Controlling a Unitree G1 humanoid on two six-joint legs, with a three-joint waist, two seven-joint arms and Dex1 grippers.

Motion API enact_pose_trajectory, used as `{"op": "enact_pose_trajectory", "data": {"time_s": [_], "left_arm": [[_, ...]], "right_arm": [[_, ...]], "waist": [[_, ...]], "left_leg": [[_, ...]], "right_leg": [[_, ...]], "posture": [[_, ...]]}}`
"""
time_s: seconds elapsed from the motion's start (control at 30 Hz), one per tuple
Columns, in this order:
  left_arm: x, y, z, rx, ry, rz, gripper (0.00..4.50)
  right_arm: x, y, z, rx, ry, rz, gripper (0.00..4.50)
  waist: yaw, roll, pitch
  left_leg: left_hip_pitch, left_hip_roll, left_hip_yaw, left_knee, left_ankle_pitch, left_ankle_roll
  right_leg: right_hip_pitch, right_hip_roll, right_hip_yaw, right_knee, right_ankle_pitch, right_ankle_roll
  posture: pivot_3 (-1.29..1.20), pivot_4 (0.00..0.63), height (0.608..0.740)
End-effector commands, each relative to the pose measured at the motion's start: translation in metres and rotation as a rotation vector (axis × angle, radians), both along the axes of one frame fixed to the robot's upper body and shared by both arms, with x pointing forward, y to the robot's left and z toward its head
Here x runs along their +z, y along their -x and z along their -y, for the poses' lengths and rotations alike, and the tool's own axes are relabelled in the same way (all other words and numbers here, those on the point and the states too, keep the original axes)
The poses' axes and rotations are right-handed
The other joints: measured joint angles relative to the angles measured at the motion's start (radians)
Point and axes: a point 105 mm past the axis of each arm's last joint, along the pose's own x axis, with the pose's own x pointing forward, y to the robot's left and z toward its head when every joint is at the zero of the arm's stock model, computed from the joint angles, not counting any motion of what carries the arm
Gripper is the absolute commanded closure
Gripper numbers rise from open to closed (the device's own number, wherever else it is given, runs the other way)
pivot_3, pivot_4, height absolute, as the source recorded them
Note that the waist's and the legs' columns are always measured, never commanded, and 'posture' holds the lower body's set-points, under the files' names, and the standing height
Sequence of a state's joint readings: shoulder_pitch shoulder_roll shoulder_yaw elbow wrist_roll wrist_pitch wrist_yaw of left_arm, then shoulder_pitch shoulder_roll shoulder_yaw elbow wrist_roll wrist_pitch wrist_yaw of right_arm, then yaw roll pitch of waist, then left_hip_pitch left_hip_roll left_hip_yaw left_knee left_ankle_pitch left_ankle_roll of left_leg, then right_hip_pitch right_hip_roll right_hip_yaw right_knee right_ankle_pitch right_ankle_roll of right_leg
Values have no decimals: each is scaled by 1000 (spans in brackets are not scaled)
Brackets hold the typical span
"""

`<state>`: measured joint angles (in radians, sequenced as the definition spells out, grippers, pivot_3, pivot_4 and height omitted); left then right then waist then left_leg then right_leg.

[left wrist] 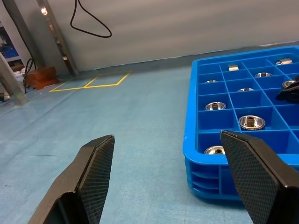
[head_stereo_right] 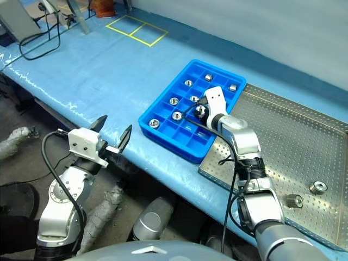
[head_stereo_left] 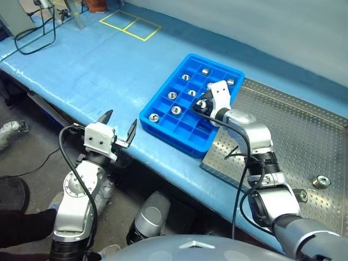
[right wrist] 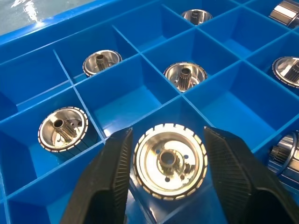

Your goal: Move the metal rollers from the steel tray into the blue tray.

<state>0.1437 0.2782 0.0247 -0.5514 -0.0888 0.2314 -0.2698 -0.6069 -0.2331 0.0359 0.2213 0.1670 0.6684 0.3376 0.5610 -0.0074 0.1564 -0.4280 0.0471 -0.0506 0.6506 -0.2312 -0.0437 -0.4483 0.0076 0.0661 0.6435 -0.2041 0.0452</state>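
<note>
Right gripper (right wrist: 163,182) over blue tray (head_stereo_left: 157,106), jaws parted, roller (right wrist: 169,160) sitting between them in compartment, small gap each side, not gripped as far as visible. Other rollers in nearby compartments, e.g. one (right wrist: 62,129) beside, another (right wrist: 185,76) further in. Two rollers (head_stereo_right: 318,187) left on steel tray (head_stereo_right: 293,141), well apart from jaws. Left gripper (head_stereo_left: 119,132) off surface edge, near blue tray corner, jaws wide open, empty. Blue tray touches steel tray edge on blue surface (head_stereo_left: 92,70).
</note>
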Motion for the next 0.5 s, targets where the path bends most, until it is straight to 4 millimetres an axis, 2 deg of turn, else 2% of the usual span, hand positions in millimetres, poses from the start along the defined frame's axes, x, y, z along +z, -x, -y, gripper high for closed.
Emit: {"op": "enact_pose_trajectory", "data": {"time_s": [0.03,0.17,0.3,0.5], "left_arm": [[8,-1,5,-27,-4,38,510],[9,-9,22,-118,54,35,510],[10,-19,50,-240,46,37,510],[7,-29,80,-370,24,36,510]], "right_arm": [[18,-7,16,-91,-35,101,901],[40,-8,47,-254,-121,222,901],[51,7,78,-364,-159,305,901],[46,36,105,-434,-107,323,901]], "waist": [[-2,0,0],[-4,0,0],[-35,0,0],[-145,3,-2]], "left_leg": [[0,0,0,0,0,0],[0,0,0,1,1,-1],[0,0,0,2,1,0],[-1,0,0,2,0,1]], "right_leg": [[0,0,0,0,0,0],[1,0,0,0,0,0],[1,0,0,0,1,1],[2,1,2,-1,4,5]], "posture": [[483,150,740],[408,150,740],[326,150,740],[209,150,740]]}}
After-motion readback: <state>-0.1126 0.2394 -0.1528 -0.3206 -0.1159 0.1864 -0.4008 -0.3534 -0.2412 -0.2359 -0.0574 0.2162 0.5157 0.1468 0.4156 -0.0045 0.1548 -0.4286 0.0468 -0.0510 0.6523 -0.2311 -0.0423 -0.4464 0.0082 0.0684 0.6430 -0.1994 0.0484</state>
